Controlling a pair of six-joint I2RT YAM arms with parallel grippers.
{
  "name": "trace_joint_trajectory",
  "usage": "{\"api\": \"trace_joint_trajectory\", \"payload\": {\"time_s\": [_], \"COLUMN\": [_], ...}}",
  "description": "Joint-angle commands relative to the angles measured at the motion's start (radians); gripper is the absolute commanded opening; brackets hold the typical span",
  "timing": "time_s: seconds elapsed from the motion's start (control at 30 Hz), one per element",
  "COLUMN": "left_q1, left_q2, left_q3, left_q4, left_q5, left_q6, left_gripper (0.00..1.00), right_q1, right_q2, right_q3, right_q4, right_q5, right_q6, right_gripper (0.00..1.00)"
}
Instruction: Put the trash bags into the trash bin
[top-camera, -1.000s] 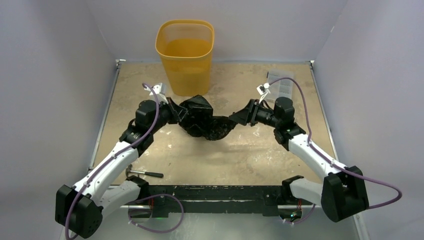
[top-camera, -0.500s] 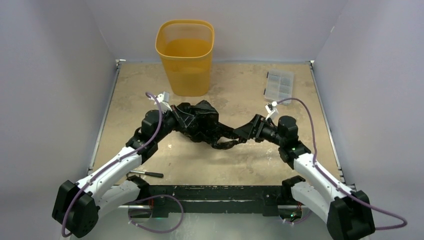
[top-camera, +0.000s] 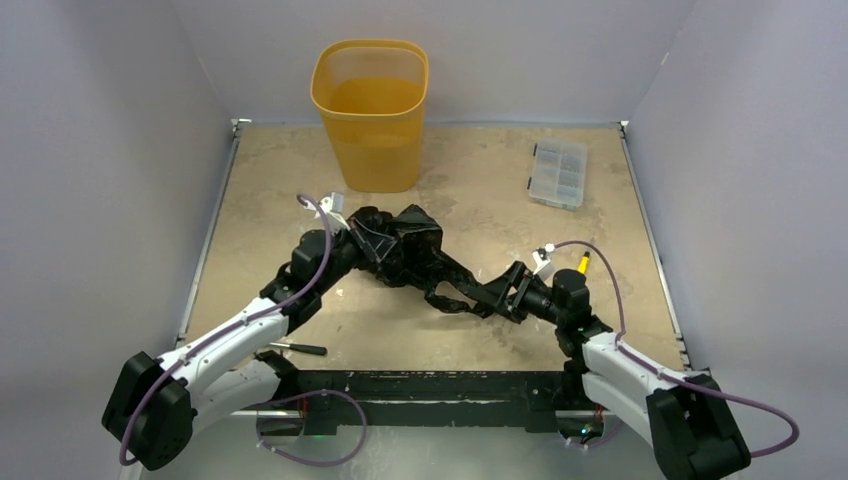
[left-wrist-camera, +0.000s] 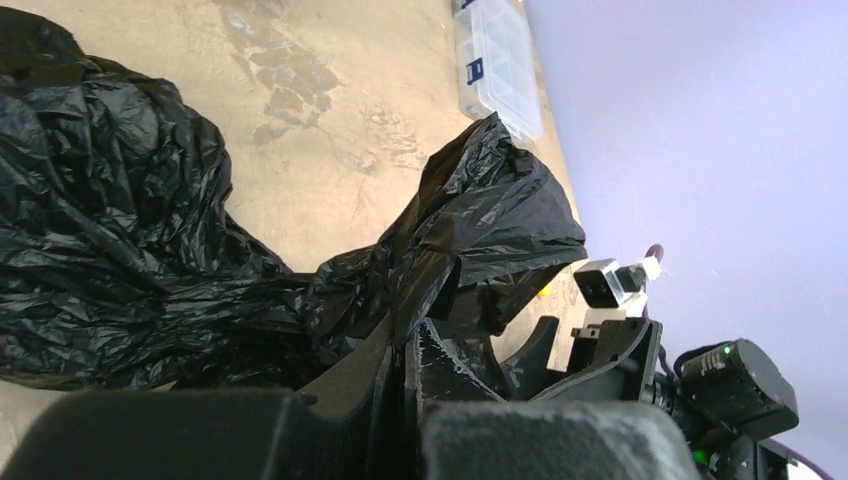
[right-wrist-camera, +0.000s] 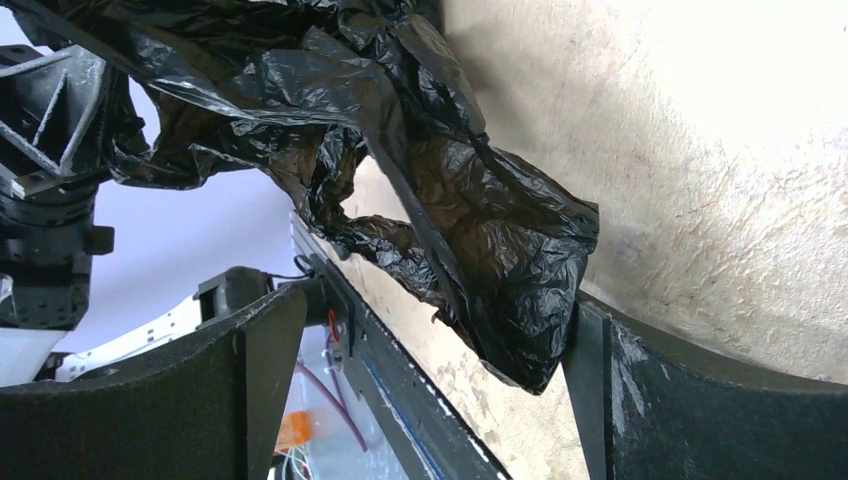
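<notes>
The black trash bag (top-camera: 410, 250) stretches in a wrinkled band across the middle of the table. My left gripper (top-camera: 352, 238) is shut on its left end; in the left wrist view the jaws (left-wrist-camera: 408, 340) pinch the film (left-wrist-camera: 130, 230). My right gripper (top-camera: 497, 292) stands open at the bag's right tail. In the right wrist view the tail (right-wrist-camera: 480, 230) hangs between the spread fingers (right-wrist-camera: 640, 400) and touches the right one, ungripped. The orange-yellow plastic trash bin (top-camera: 370, 100) stands upright at the back, left of centre, apart from the bag.
A small clear plastic box (top-camera: 560, 172) lies at the back right, also in the left wrist view (left-wrist-camera: 495, 60). A dark-handled tool (top-camera: 292, 347) lies near the front edge by the left arm. Grey walls enclose the table on three sides.
The right gripper has opened, let go of the bag's tail and drawn back toward the near right. The left gripper and the bag have shifted nearer, and the bag is drawn out longer.
</notes>
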Motion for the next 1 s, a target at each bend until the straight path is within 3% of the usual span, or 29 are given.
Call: {"api": "trace_joint_trajectory", "payload": {"time_s": [0.0, 0.13, 0.37, 0.6, 0.8, 0.97], "left_q1": [-0.004, -0.005, -0.005, -0.005, -0.005, -0.005], "left_q2": [-0.06, -0.082, -0.102, -0.134, -0.141, -0.139], "left_q3": [-0.025, -0.031, -0.11, -0.126, -0.174, -0.174], "left_q4": [0.049, 0.046, 0.189, 0.229, 0.304, 0.305], "left_q5": [-0.073, -0.128, -0.198, -0.302, -0.347, -0.357], "left_q6": [-0.047, -0.099, -0.3, -0.391, -0.486, -0.491], "left_gripper": [0.0, 0.0, 0.0, 0.0, 0.0, 0.0], "right_q1": [0.005, 0.005, 0.006, 0.005, 0.006, 0.006], "right_q2": [0.015, -0.008, 0.027, -0.029, 0.012, 0.08], "right_q3": [-0.031, -0.039, 0.041, 0.051, 0.031, -0.007], "right_q4": [0.197, 0.157, 0.093, 0.18, 0.225, 0.462], "right_q5": [-0.008, 0.057, 0.096, 0.098, 0.152, 0.136], "right_q6": [0.057, 0.02, -0.051, 0.007, 0.12, 0.158], "right_gripper": [0.96, 0.97, 0.99, 0.99, 0.98, 0.99]}}
